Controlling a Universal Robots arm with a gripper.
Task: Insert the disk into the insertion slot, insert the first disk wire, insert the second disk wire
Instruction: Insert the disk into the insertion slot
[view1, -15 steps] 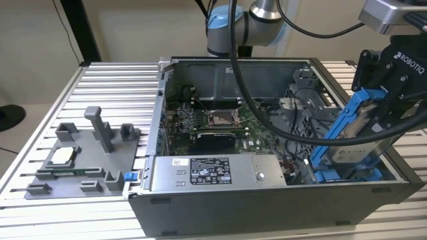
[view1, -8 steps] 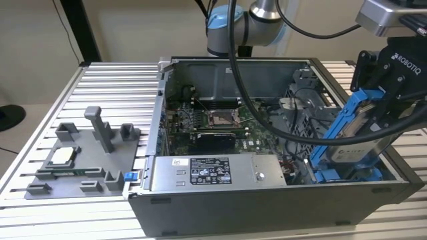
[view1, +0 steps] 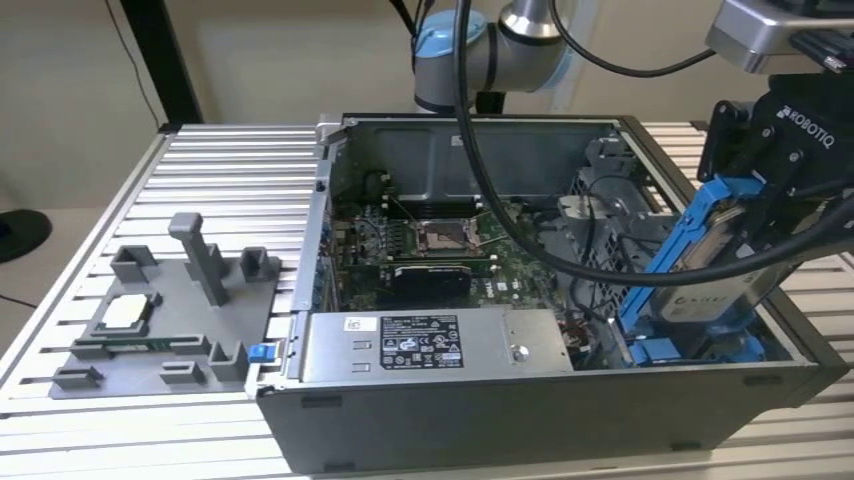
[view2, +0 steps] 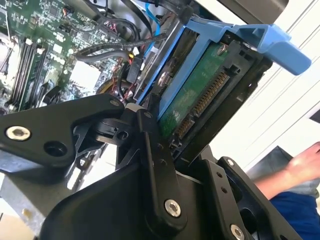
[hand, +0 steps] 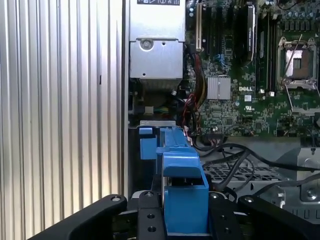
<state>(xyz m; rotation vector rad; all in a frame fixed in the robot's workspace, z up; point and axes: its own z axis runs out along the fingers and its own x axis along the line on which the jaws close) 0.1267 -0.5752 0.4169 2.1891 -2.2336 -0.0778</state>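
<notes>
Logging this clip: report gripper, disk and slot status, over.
Gripper shut on the disk. Disk tilted steeply, lower end at the insertion slot, not seated. Black cables lie close beside the slot.

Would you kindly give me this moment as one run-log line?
gripper: shut on disk | disk: tilted, lower end at insertion slot | status: disk not seated

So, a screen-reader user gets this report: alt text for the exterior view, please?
The tool holds the disk steeply tilted, its lower end near the slot, at the exterior view's right inside an open case. A grey fixture sits on the ribbed table at the exterior view's left.
</notes>
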